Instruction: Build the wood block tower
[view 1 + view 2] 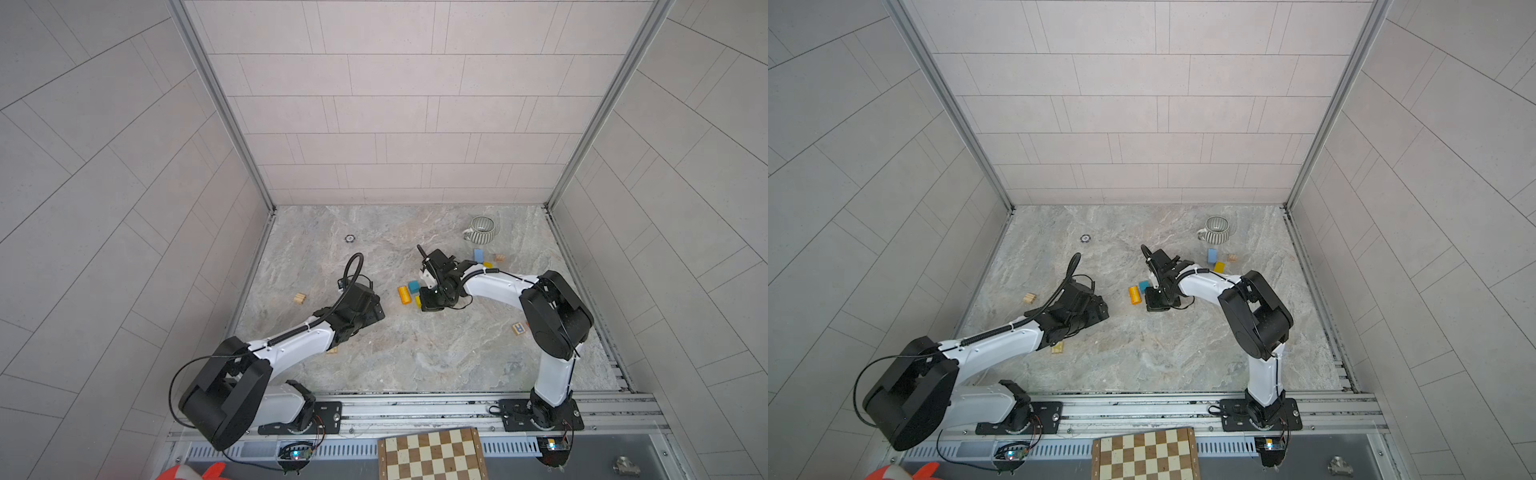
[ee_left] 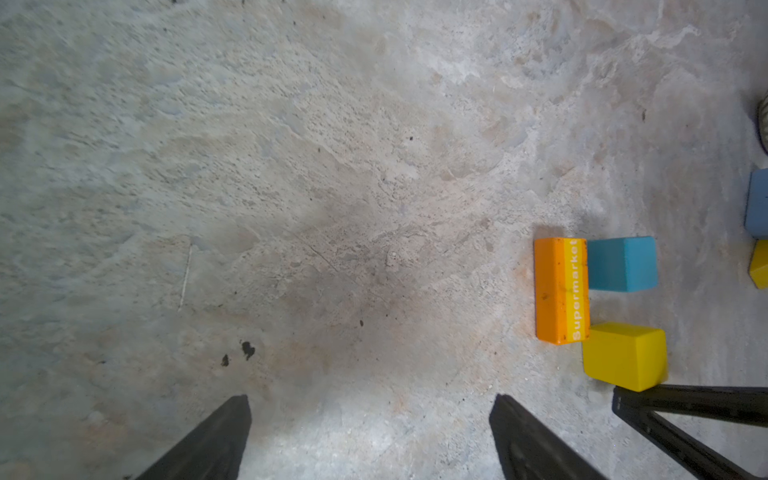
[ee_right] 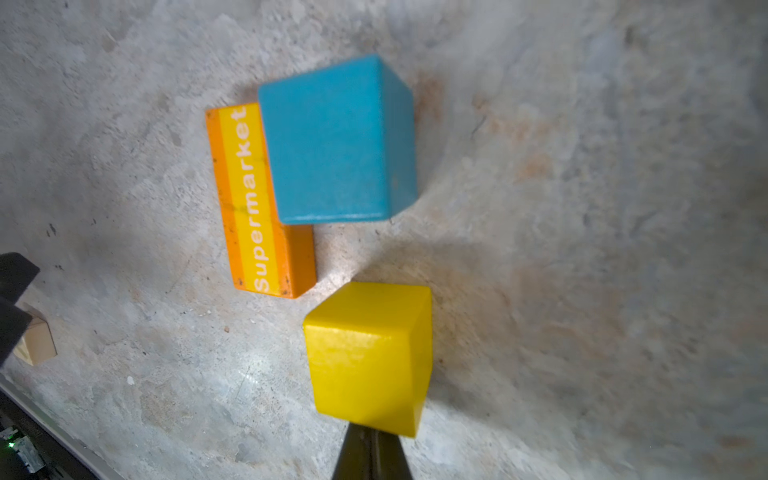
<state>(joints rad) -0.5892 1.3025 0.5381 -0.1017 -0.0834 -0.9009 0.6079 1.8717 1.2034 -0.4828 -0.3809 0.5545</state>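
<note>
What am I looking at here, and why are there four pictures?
Two robot arms stand at a marble table. Two pictures look down from above, nearly alike; two come from cameras on the arms' wrists. Small wood blocks lie scattered: an orange block, a blue block and a yellow block sit close together. A mug stands at the back; a chessboard lies off the table. The left gripper is open over bare table. The right gripper is shut, its tip at the yellow block, holding nothing.
</note>
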